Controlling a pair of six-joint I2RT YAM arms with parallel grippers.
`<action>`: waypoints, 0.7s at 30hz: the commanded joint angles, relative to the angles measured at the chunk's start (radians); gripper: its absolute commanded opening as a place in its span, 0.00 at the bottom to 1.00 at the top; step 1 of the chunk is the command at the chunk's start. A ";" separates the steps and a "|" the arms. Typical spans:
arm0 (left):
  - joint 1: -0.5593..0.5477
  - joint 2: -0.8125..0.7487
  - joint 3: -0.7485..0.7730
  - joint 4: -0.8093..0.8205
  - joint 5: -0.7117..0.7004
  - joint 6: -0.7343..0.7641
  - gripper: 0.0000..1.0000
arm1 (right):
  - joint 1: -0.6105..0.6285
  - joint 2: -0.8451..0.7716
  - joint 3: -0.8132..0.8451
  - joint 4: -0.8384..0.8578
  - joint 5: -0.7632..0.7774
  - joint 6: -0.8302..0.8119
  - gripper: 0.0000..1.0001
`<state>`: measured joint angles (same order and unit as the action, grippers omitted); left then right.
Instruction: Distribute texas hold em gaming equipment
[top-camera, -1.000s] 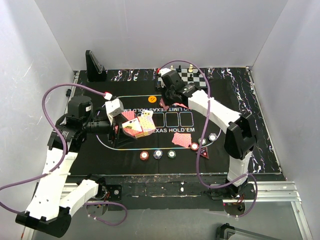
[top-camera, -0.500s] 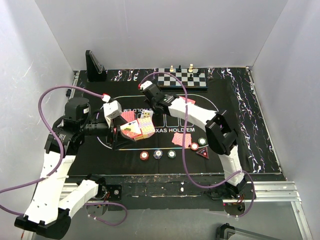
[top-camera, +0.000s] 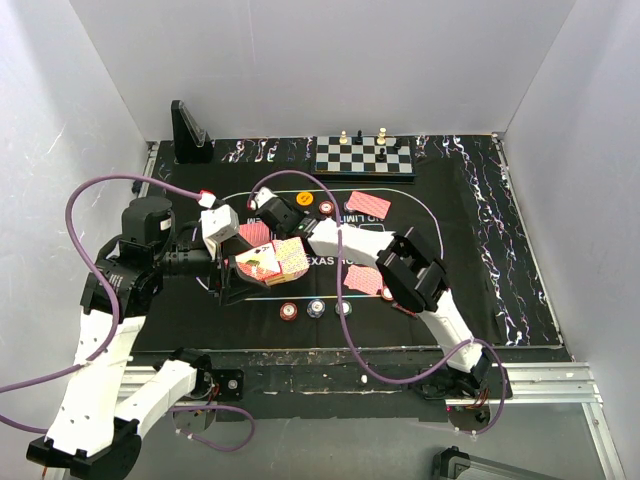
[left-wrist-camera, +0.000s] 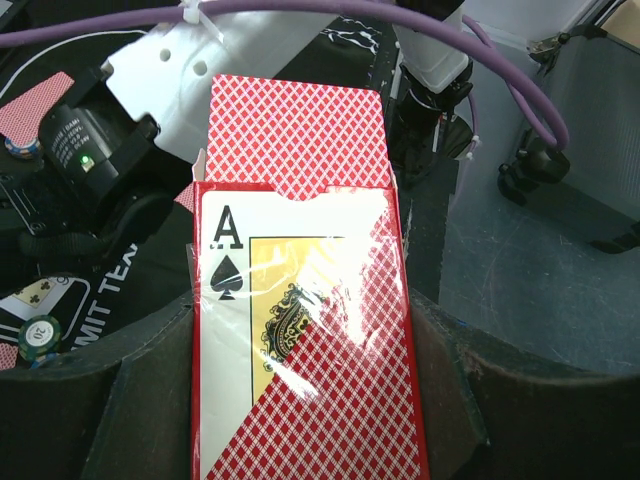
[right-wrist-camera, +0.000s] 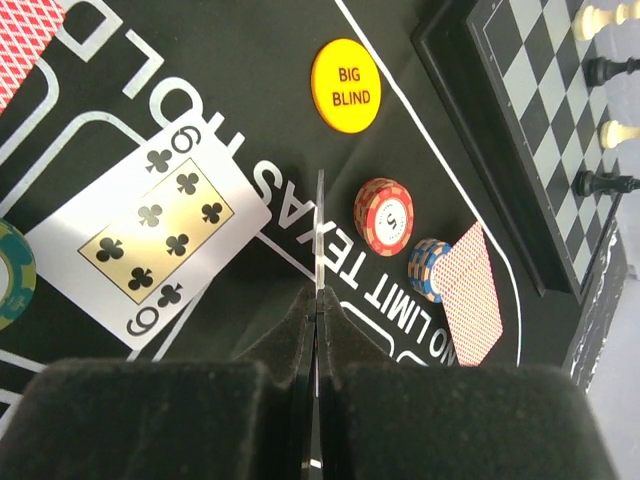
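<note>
Right arm (top-camera: 372, 250) lies diagonally over the mat (top-camera: 405, 220) centre and blocks a straight pass from near edge to far edge there. Left gripper (top-camera: 243, 272) with the card box (top-camera: 272, 262) fills the mat's left-centre. Right gripper (right-wrist-camera: 317, 305), pinching a single card (right-wrist-camera: 319, 230), sits just beyond it with only a tight gap between. Chip row (top-camera: 316, 308) lines the mat's near edge. Chessboard (top-camera: 363, 157) closes the far edge, black stand (top-camera: 188, 130) the far-left corner. Mat's right end is bare, room to pass.
</note>
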<state>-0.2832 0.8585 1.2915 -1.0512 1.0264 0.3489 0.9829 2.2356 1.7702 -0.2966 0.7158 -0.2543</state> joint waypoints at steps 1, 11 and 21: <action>0.004 -0.004 0.042 -0.001 0.034 0.012 0.00 | 0.028 0.030 -0.014 0.103 0.093 -0.068 0.01; 0.004 -0.012 0.040 0.003 0.023 0.010 0.00 | 0.069 0.073 -0.031 0.013 0.048 0.055 0.01; 0.004 -0.012 0.028 0.020 0.023 0.004 0.00 | 0.089 0.036 -0.127 -0.003 -0.056 0.132 0.01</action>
<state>-0.2832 0.8581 1.2919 -1.0542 1.0286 0.3515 1.0626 2.2944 1.6829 -0.2726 0.7406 -0.1822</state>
